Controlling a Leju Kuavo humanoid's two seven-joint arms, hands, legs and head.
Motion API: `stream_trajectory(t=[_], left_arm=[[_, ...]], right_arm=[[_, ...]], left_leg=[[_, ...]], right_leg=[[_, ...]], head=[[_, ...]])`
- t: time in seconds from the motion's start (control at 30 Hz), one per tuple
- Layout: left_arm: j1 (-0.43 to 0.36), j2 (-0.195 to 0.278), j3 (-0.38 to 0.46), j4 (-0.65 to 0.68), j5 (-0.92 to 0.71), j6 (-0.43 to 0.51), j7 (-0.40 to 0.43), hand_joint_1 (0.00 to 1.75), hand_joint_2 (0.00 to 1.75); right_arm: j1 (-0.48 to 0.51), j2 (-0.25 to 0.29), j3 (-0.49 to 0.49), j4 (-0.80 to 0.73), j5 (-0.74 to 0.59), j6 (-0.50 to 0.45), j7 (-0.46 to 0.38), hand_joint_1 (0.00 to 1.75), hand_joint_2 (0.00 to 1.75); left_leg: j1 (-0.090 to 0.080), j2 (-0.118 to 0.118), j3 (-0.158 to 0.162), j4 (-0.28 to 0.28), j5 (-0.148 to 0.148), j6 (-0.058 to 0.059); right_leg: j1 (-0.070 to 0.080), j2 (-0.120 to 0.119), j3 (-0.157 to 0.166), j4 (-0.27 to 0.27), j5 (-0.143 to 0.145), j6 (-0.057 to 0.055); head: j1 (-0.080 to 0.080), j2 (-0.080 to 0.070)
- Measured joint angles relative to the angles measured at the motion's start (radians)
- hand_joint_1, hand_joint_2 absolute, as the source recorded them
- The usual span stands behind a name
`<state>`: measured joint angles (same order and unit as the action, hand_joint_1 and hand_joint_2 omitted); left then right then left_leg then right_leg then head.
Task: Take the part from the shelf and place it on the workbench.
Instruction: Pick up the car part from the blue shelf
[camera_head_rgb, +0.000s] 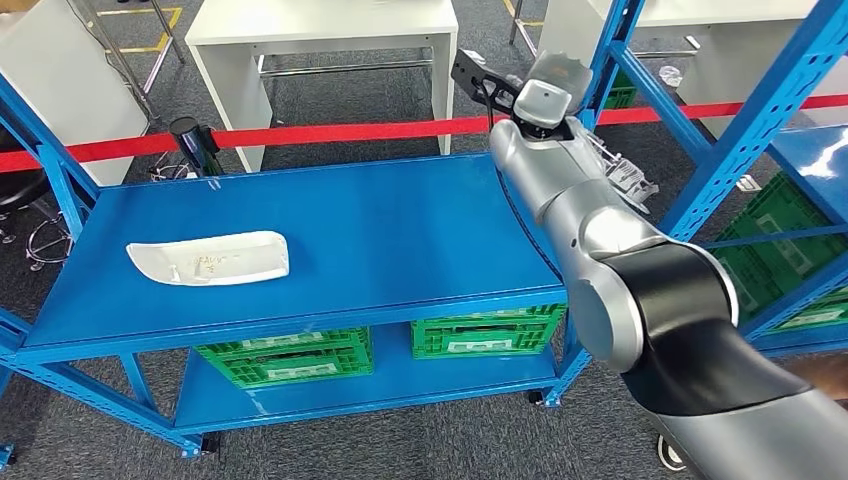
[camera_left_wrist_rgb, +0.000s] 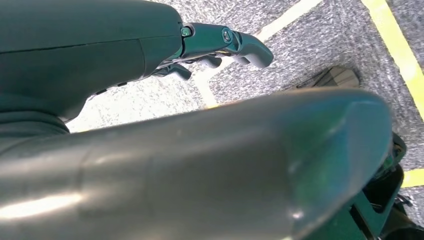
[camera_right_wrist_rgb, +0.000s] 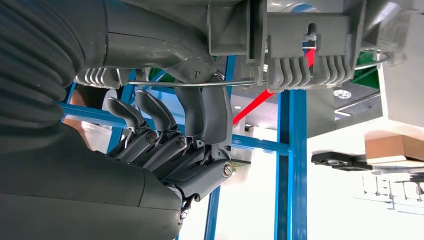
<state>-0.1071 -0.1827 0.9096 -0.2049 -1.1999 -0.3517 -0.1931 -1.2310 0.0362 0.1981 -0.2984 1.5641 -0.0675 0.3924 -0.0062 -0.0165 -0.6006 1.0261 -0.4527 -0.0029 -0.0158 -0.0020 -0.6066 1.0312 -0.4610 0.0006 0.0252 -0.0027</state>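
My right hand grips a grey plastic part with ribbed clips and a thin wire across it; the fingers curl around its edge. In the head view my right arm reaches forward, and the part shows beside the wrist, close to the slanted post of the blue shelf. It hangs past the right end of the blue workbench. A white curved part lies on the workbench's left side. My left hand hangs over the floor with nothing in it, its fingers loosely apart.
Green crates sit on the workbench's lower deck, and more stand in the shelf at the right. A red barrier tape runs behind the bench, with a white table beyond it.
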Motion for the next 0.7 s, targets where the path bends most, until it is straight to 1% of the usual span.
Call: stream_trajectory(t=[0.17, 0.43, 0.7], left_arm=[[0.002, 0.000, 0.000, 0.000, 0.000, 0.000, -0.016, 0.00, 0.00], [0.003, 0.000, 0.000, 0.000, 0.017, 0.000, -0.049, 0.00, 0.00], [0.007, 0.000, 0.000, 0.003, 0.023, 0.000, -0.049, 0.00, 0.00]], right_arm=[[-0.018, 0.006, 0.001, 0.001, 0.000, -0.017, -0.009, 1.62, 1.75], [-0.051, 0.022, 0.015, 0.004, 0.003, -0.013, -0.014, 1.62, 1.75], [-0.062, 0.038, 0.019, 0.005, 0.005, -0.006, -0.018, 1.62, 1.75]], left_leg=[[0.000, 0.000, -0.001, 0.000, 0.000, 0.000], [0.000, 0.000, -0.002, 0.000, 0.000, 0.000], [0.000, 0.000, -0.003, 0.000, 0.000, 0.000]], right_leg=[[0.000, 0.000, -0.001, 0.000, 0.000, 0.000], [0.000, 0.000, -0.002, 0.000, 0.000, 0.000], [0.000, 0.000, -0.003, 0.000, 0.000, 0.000]], head=[[0.000, 0.000], [0.000, 0.000], [0.000, 0.000]])
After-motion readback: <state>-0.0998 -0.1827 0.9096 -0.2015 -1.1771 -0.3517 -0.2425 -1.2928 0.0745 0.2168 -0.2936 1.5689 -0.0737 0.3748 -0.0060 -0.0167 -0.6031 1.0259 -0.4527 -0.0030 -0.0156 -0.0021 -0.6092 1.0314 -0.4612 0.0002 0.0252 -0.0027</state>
